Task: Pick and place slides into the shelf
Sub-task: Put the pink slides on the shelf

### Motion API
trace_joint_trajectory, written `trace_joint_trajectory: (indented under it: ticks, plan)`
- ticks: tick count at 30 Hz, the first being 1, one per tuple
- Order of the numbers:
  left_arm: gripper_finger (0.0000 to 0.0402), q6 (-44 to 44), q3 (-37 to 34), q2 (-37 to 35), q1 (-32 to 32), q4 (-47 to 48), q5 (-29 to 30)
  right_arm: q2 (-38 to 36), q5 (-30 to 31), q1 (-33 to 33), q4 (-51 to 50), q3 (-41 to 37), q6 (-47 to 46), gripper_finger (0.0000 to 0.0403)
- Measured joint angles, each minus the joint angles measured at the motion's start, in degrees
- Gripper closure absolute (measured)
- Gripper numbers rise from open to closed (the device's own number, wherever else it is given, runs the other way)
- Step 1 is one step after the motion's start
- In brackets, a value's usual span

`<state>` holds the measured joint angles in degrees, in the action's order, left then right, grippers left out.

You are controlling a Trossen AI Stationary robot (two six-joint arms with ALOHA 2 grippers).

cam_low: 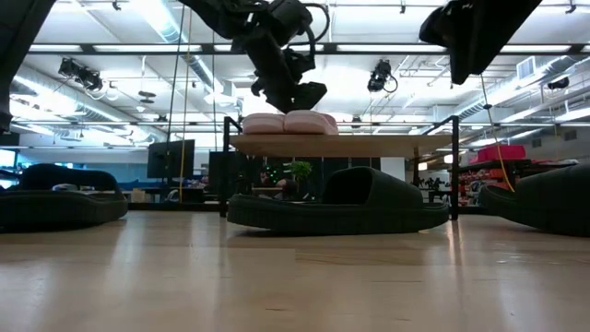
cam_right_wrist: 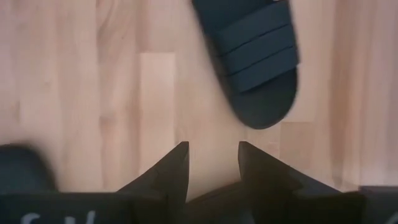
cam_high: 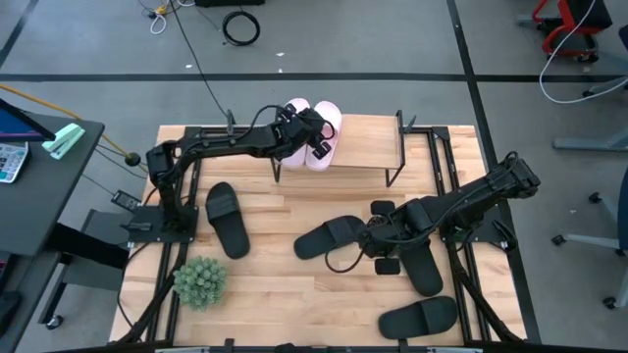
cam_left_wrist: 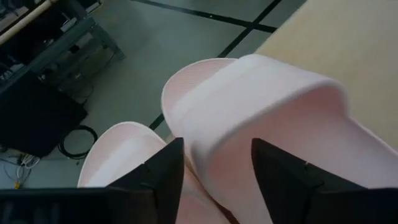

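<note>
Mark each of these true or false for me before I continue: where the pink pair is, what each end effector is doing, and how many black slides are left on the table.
1. Both pale pink slides lie on the shelf top. True.
2. The left end effector is clamped on a black slide. False: it is over the pink pair, fingers apart.
3. Four black slides lie on the tabletop. True.
4. The right end effector holds a pink slide. False: it is open and empty over the table among the black slides.
5. A small green plant sits on the shelf. False: it stands on the tabletop.
</note>
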<state>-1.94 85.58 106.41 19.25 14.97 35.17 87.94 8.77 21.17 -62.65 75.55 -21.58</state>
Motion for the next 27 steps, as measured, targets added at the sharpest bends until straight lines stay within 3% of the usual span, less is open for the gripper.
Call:
trace_joint_trajectory:
  ticks: [8, 17, 27]
  plan:
    - [0.0180, -6.7, 0.0, -4.1, -3.5, 3.6, 13.2, 0.0, 9.0, 0.0, 0.0, 0.0, -5.8, 0.0258]
    - [0.0185, -5.9, 0.0, -13.4, -7.7, 20.7, 14.2, 0.0, 18.8, 0.0, 0.0, 0.0, -7.3, 0.0258]
    - [0.0197, 13.4, 0.0, -23.3, -13.5, 49.3, 14.1, 0.0, 41.2, -3.2, -0.1, 0.0, -9.7, 0.0258]
